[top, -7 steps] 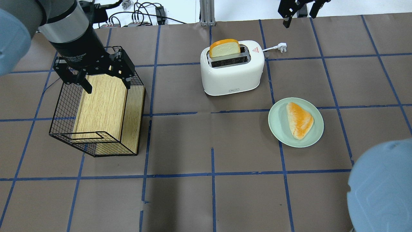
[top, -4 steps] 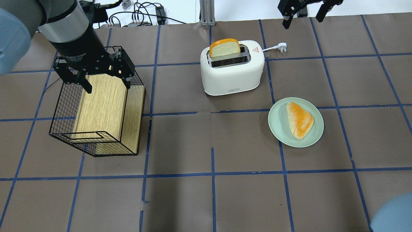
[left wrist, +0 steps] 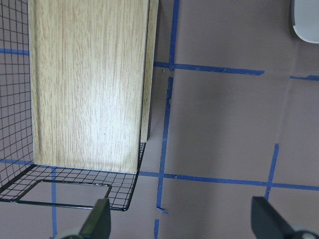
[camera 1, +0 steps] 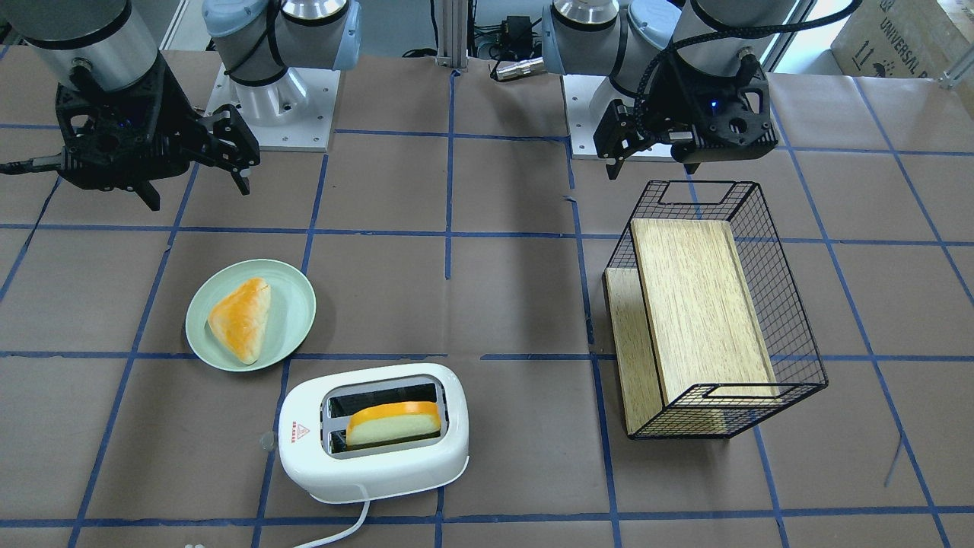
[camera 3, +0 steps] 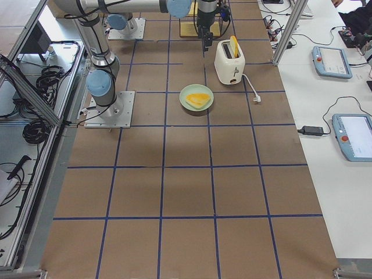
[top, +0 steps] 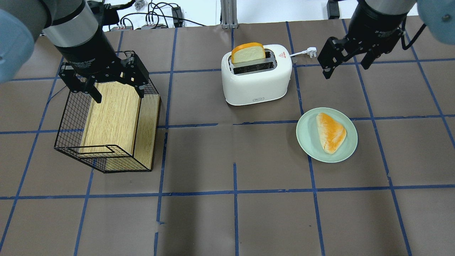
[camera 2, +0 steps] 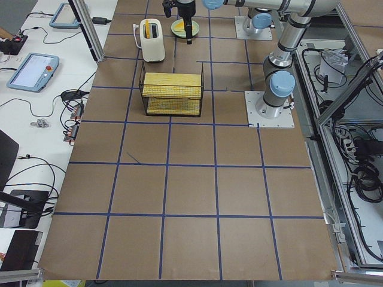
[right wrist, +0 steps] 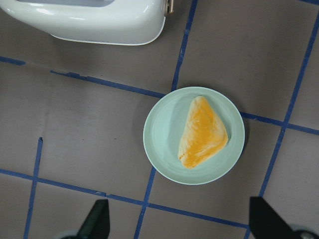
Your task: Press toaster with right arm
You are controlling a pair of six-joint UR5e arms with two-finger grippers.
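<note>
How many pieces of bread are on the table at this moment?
2. One slice stands in the toaster, in the slot farther from the robot. One triangular piece lies on the green plate. None shows in the wire basket.

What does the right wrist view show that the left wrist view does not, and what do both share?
Only the right wrist view: the plate with a pastry on it, and the toaster along the top edge.

Only the left wrist view: the wire basket with the board inside it. A white sliver at its top right corner may be the toaster too.

Both: the brown table, blue tape lines, and two parted fingertips at the bottom edge, those of the right gripper in one and the left gripper in the other.
</note>
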